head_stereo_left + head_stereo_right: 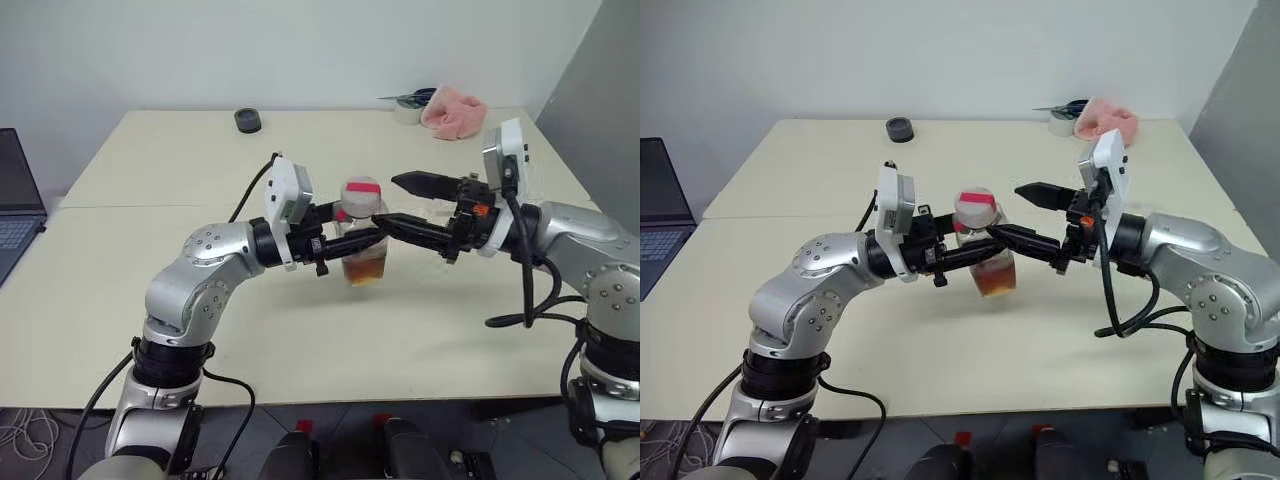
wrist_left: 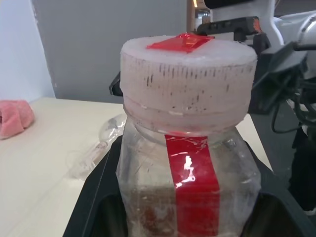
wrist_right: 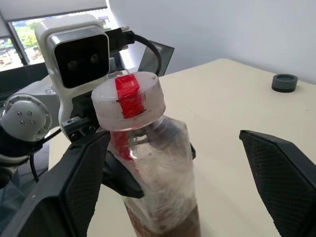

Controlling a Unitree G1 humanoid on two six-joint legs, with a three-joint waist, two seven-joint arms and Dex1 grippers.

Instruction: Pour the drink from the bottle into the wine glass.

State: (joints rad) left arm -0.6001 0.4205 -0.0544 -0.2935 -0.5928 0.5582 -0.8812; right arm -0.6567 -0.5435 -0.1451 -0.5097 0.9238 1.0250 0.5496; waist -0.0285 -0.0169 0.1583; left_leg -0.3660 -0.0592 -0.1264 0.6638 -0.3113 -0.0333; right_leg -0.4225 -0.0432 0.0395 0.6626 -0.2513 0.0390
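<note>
The bottle is gripped around its body by the left gripper, whose two black fingers are closed against its sides, and it is held upright above the table, clear of the surface. The cap is seen to be whitish and ribbed, crossed by a strip of red tape that runs on down the bottle's side as a red label strip. The drink, an amber-brown liquid, is settled in the lower part of the bottle.

The right gripper is brought in from the opposite side with its jaws spread wide. One finger stops short of the cap and the other reaches toward the bottle's near side at about shoulder height; in the right wrist view the cap stands close by the left finger's tip with a wide gap only on the right side, so nothing is held by this gripper.

In the left wrist view a clear, rounded glass shape, probably the wine glass, is seen lying on its side on the table behind the bottle; no more of it can be made out.

Further out, a small dark round object is set near the table's far edge, and a pink cloth is bunched at the far right corner, with a roll of tape and a pair of scissors just beside it. A laptop is partly seen off the table's left edge.
</note>
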